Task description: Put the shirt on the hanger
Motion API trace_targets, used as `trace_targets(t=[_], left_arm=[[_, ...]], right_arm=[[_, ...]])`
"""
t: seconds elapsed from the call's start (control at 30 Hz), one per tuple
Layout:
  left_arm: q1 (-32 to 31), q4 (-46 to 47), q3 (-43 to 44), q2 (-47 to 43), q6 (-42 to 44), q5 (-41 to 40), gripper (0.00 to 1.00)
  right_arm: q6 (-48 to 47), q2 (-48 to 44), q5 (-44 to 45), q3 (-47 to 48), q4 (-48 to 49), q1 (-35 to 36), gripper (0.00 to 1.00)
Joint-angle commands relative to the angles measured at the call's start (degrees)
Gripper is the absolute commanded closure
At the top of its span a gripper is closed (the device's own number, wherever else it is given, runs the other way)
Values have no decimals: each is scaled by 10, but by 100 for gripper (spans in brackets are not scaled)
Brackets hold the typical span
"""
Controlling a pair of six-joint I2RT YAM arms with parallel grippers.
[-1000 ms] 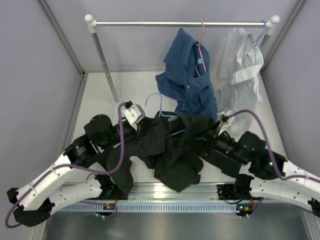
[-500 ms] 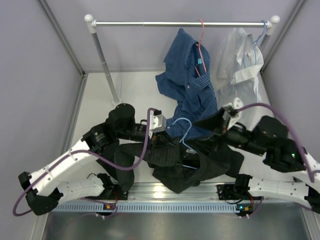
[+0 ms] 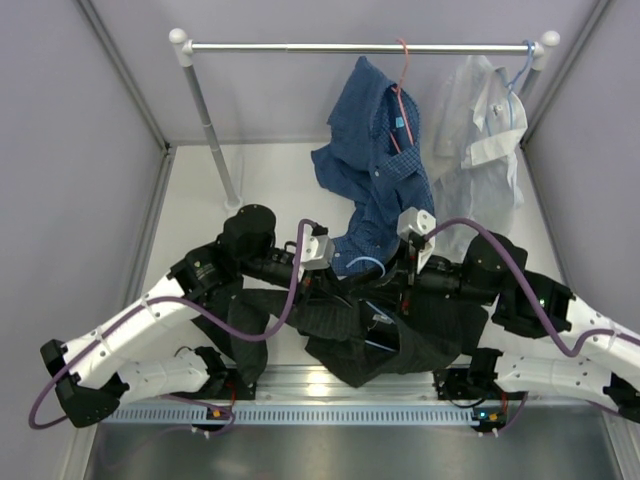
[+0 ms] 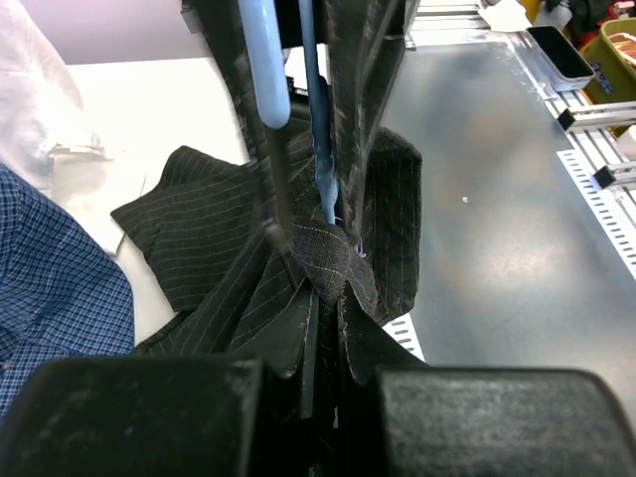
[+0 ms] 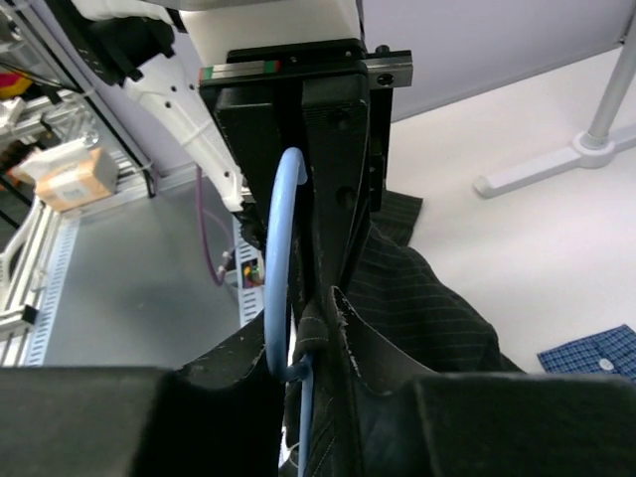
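Note:
The black pinstriped shirt (image 3: pixel 350 340) hangs bunched between my two arms, low over the table's front. The light-blue hanger (image 3: pixel 363 262) stands in it, hook up, and most of its triangle is hidden in the cloth. My left gripper (image 3: pixel 335 277) is shut on a fold of the shirt (image 4: pixel 333 263) just below the hanger's stem (image 4: pixel 318 149). Facing it from the right, my right gripper (image 3: pixel 392 282) is shut at the hanger's neck (image 5: pixel 303 397), with the shirt's collar edge (image 5: pixel 343 328) pinched in beside the wire. The hook (image 5: pixel 281 238) rises between the two grippers.
A rail (image 3: pixel 300 46) crosses the back on a post (image 3: pixel 205 110). From it hang a blue checked shirt (image 3: pixel 380 170) on a red hanger (image 3: pixel 403 60) and a white shirt (image 3: pixel 480 130). The checked shirt's hem reaches down close behind the hook. A slotted metal strip (image 3: pixel 300 412) runs along the front.
My left arm carried the shirt and hanger over the table. In the last half second my right gripper swung in from the right to the hanger's neck and shut; the left kept its grip.

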Motion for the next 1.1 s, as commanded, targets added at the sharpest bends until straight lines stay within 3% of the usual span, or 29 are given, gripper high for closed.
trace_targets(t=[0.0,0.03,0.1,0.13,0.17,0.2,0.33,0.4,0.57,0.7,1.0,1.07], left_arm=[[1,25,15,-11,4,45,100],[1,26,15,-11,3,45,100],[1,25,18,-11,2,33,100],[1,25,17,-13,0,6,90],[1,26,18,-21,-1,-13,42],[1,25,20,-27,-2,-38,2],[1,30,20,-94,-22,-239,2],[1,45,8,-165,-44,-393,2],[1,152,-134,-359,-104,-665,2],[1,155,-232,-434,-175,-659,2],[1,291,-381,-432,-241,-573,2],[1,324,-400,-422,-242,-588,9]], right_arm=[[1,-20,-27,-9,69,9,82],[2,-22,-26,-11,72,8,97],[2,-26,-14,-11,72,8,100],[2,-27,-7,-10,72,8,100],[0,-32,9,-9,70,8,100],[-2,-35,19,-8,69,8,100],[-11,-50,89,12,22,8,100],[-17,-59,161,29,-24,8,100],[-20,-78,236,68,-79,8,100],[-25,-67,258,124,-121,8,100],[-38,-22,264,217,-176,8,100],[-37,-20,258,218,-176,8,100]])
